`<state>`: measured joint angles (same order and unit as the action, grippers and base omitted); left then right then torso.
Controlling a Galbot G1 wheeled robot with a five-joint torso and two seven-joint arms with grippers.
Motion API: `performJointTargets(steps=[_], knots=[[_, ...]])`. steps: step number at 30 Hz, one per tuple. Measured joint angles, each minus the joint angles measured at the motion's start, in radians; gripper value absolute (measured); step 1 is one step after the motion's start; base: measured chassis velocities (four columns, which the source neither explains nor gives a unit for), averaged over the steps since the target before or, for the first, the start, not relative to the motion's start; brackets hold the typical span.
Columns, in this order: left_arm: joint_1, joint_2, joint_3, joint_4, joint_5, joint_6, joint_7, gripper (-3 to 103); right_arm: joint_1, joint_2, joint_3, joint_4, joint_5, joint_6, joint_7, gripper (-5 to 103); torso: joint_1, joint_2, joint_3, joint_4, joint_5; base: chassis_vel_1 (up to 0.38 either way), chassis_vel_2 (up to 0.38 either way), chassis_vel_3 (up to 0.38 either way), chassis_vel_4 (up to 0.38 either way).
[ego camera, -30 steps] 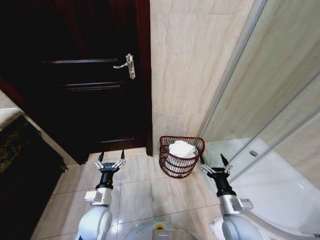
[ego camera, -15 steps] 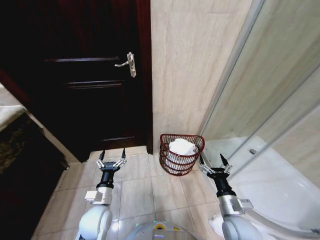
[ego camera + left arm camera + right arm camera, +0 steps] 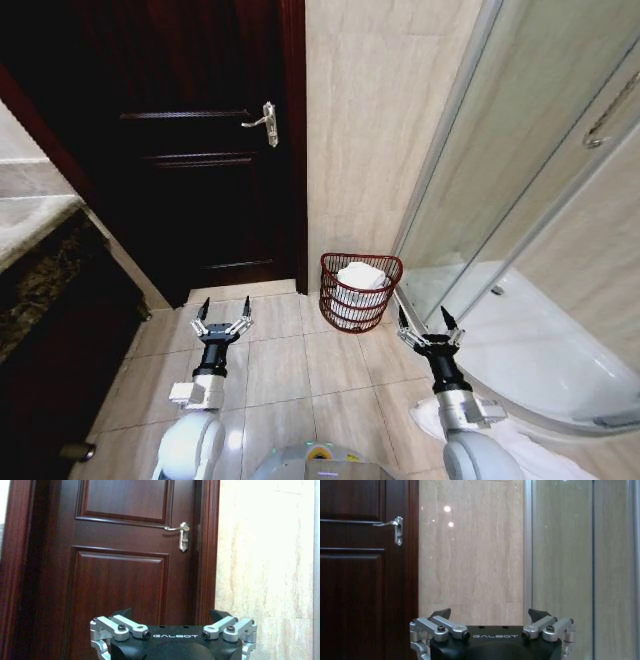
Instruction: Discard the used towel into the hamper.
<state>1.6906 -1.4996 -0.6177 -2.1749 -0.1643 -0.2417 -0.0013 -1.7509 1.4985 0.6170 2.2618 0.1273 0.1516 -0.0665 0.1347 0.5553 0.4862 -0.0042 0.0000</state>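
We see the hamper [image 3: 360,291] standing on the tiled floor [image 3: 290,365] at about 12 o'clock from us, against the beige tiled wall [image 3: 370,130], just to the right of the dark wooden door [image 3: 190,170] and just left of the glass shower enclosure [image 3: 520,180]. A white towel [image 3: 362,276] lies bundled inside the hamper, its top showing above the rim. Our left tool [image 3: 221,316] hangs over the floor tiles at about 10 o'clock, its fingers spread wide and holding nothing; in the left wrist view the left tool [image 3: 170,614] points at the door below the silver door handle [image 3: 181,532]. Our right tool [image 3: 427,324] hangs at about 2 o'clock, near the hamper's right side but apart from it, likewise released and empty; in the right wrist view the right tool [image 3: 490,613] faces the wall.
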Motion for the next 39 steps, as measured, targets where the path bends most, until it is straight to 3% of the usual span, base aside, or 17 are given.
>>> performJointTargets(steps=[39], knots=[[-0.002,0.0,0.004,0.014,-0.006,-0.023,0.024,100,-0.007,0.012,-0.006,0.006,-0.026,0.023,0.016,100,0.0,0.003,0.001,-0.0001,0.0,-0.094,-0.088,-0.088,-0.098]])
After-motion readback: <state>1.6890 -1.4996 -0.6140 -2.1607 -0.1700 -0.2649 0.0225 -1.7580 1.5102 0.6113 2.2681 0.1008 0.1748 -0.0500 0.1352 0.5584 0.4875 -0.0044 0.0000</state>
